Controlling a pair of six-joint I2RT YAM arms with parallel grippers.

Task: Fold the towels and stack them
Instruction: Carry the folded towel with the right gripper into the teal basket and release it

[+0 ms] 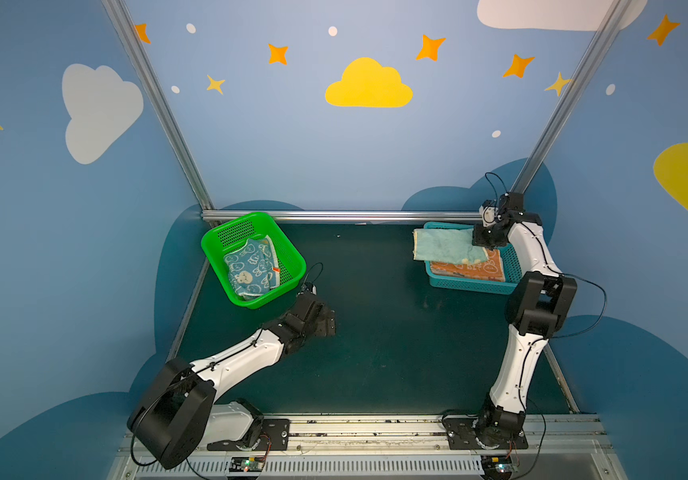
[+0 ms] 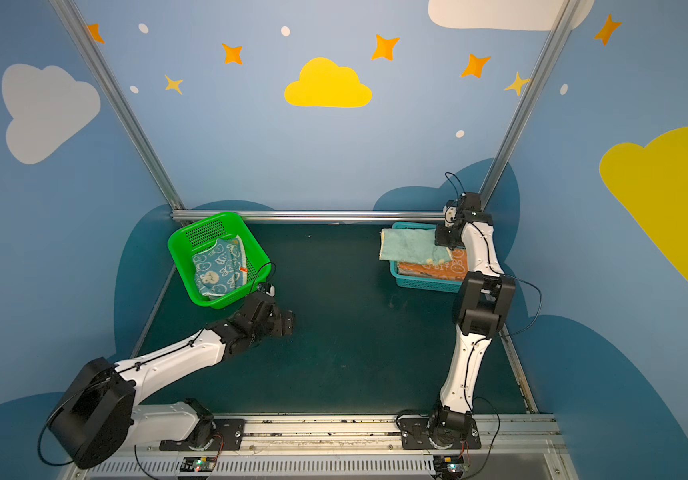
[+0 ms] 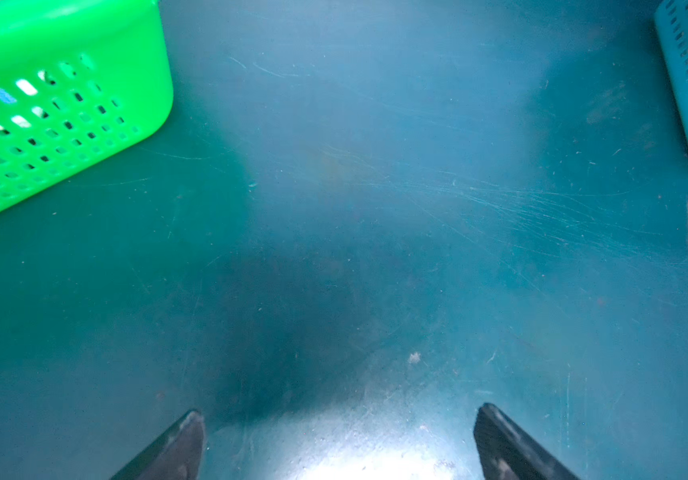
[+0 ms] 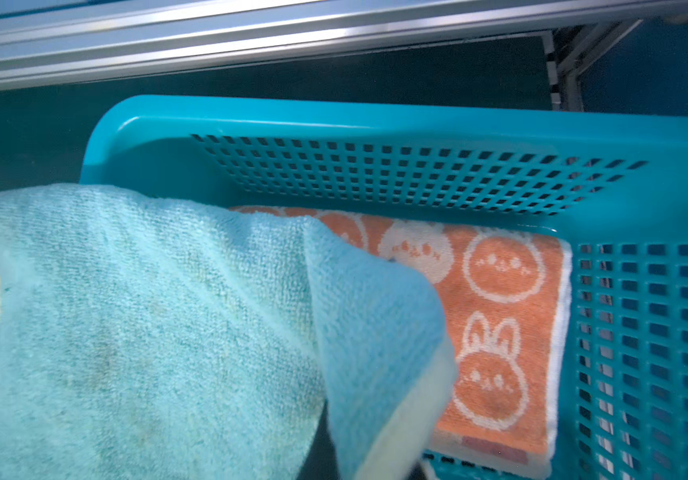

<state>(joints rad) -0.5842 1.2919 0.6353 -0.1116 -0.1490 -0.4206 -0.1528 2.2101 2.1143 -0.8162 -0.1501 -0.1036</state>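
Here, one cloth is at the stacking stage. The right gripper (image 1: 481, 246), its fingers pressed together on one end of the folded pale towel (image 1: 442, 245), holds that cloth over the teal basket (image 1: 471, 286) at the far right of the table (image 1: 375, 332). The free end reaches out past the basket's rim. Whether it rests on the rim cannot be told.

The right wrist view shows the pale towel (image 4: 147, 332) hanging above and partly covering the orange towel (image 4: 500, 311). The orange towel lies folded flat on the basket floor, rabbit print upward, and appears to be the base of the stack.

The left gripper (image 1: 328, 322) hovers low over bare table just beside the green basket (image 1: 242, 216). Its fingers (image 3: 180, 444) are spread wide and hold nothing.

The blue towel (image 1: 251, 268) lies rumpled and unfolded inside the green basket.

Judged progress: one towel is folded and placed, and a second is folded and about to be set down squarely on it. One towel is yet to be taken out, folded and added, so the task seems somewhat past its midpoint.
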